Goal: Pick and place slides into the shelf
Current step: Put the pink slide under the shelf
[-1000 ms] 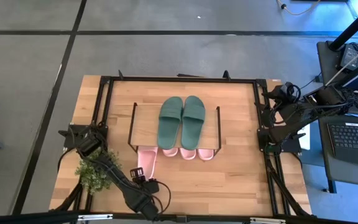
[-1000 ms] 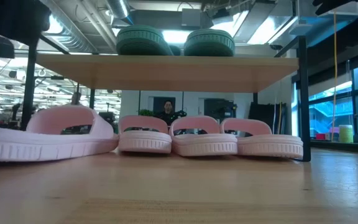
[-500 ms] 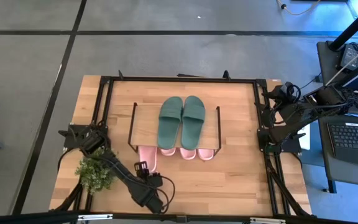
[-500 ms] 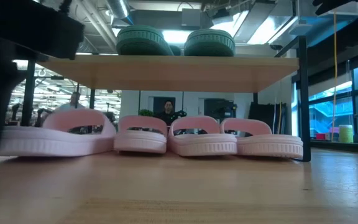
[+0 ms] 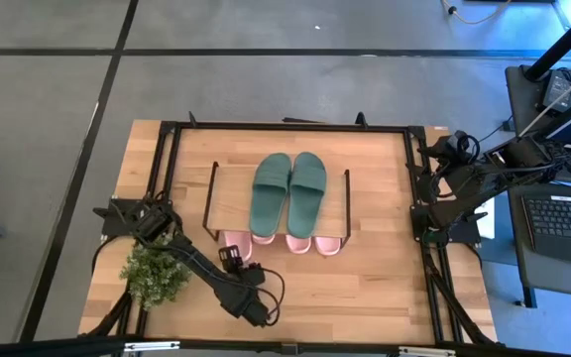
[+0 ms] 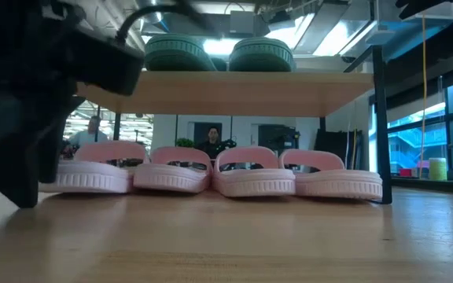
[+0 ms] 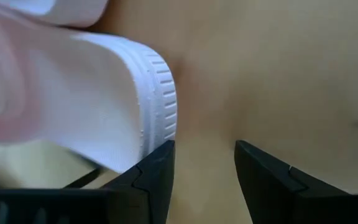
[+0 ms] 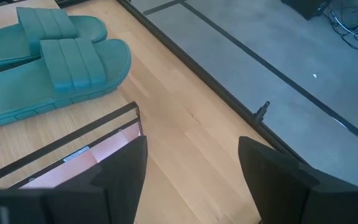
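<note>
A light wooden table (image 5: 365, 288) sits on a grey taped floor, and through the low view you look under the shelf into a lit workroom where a person stands far off. The shelf (image 5: 228, 193) stands mid-table with the two green slides (image 5: 288, 192) side by side on its plank. Beneath it, four pink slides line up in a row with their heels poking out on the near side.

Your working hand is the left gripper (image 5: 229, 260), down at table level at the heel of the leftmost pink slide (image 6: 93, 167). Its fingers stand part open with nothing between them; the wrist view shows the slide's ribbed heel edge touching one finger's (image 7: 151, 180) outer tip, beside the gap rather than in it. So you are nudging, not gripping.

To finish this step well, I would push straight along the slide's length, keeping contact low on the sole so the heel doesn't lift or swing. The slide looks already close alongside its neighbour (image 6: 171, 168), so a crooked shove could knock the row. Watch the shelf's thin black leg (image 5: 209, 203) just beside the slide — it could snag.

The right gripper (image 8: 188, 180) waits at the table's right edge, fingers spread wide and empty, looking across at the green pair from well apart.
</note>
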### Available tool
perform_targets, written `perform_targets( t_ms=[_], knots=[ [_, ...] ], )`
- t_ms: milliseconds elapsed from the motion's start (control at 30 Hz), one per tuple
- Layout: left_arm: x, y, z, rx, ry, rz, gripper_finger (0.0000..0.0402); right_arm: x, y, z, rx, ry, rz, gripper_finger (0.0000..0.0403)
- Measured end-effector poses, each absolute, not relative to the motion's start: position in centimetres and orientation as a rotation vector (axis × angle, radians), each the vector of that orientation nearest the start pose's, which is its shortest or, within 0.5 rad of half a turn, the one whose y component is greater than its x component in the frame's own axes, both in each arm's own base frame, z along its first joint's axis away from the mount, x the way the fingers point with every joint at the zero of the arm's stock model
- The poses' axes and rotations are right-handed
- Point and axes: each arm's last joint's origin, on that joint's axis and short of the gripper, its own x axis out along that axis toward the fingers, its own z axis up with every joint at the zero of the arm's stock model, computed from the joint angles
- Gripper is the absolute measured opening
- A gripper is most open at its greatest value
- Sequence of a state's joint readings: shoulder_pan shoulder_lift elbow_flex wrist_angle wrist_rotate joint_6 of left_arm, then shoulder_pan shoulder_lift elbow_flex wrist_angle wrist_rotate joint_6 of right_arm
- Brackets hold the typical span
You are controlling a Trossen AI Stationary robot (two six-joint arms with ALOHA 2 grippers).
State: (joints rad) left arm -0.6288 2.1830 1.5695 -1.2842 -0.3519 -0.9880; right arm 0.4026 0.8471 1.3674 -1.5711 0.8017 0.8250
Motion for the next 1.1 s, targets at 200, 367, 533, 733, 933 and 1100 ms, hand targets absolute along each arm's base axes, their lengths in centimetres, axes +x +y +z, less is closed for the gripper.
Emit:
perform_targets(
  t_ms=[200,367,533,733,933,1100],
  knots=[
    [30.8,-20.7,13.9,0.163,1.529,0.656,0.0159,7.4,0.9,39.9,0.147,0.650,-0.664,0.0253],
    [31.0,-20.3,14.0,0.166,1.517,0.670,0.0159,7.4,0.9,39.9,0.147,0.650,-0.664,0.0253],
    [30.7,-19.4,13.3,0.171,1.554,0.697,0.0159,7.4,0.9,39.9,0.147,0.649,-0.664,0.0253],
    [30.0,-18.8,12.5,0.168,1.579,0.731,0.0159,7.4,0.9,39.9,0.149,0.649,-0.664,0.0253],
    [30.0,-18.5,12.4,0.190,1.566,0.748,0.0159,7.4,0.9,39.9,0.150,0.648,-0.665,0.0253],
    [30.1,-18.1,12.4,0.194,1.572,0.764,0.0159,7.5,0.9,39.9,0.149,0.651,-0.667,0.0253]
  ],
)
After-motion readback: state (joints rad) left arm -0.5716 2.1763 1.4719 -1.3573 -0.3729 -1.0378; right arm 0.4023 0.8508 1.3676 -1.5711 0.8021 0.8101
